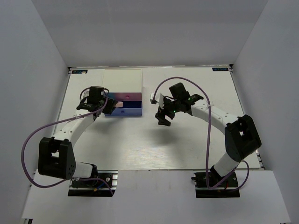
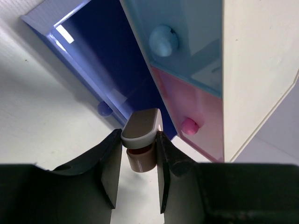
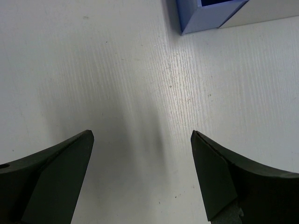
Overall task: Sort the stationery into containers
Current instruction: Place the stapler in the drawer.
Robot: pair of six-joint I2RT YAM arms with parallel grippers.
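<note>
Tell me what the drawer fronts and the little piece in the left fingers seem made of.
Drawer fronts: probably glossy plastic, since the light blue and pink faces show reflections and moulded round knobs. Little piece: likely matte plastic or rubber, a smooth rounded pale cap on a brown stub, without shine.

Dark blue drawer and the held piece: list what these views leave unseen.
Left wrist: the dark blue drawer is shadowed inside and cut off by the top edge.
Left wrist: the left gripper hides the sides of the tan piece.
Top external: that piece is too small to identify.
</note>
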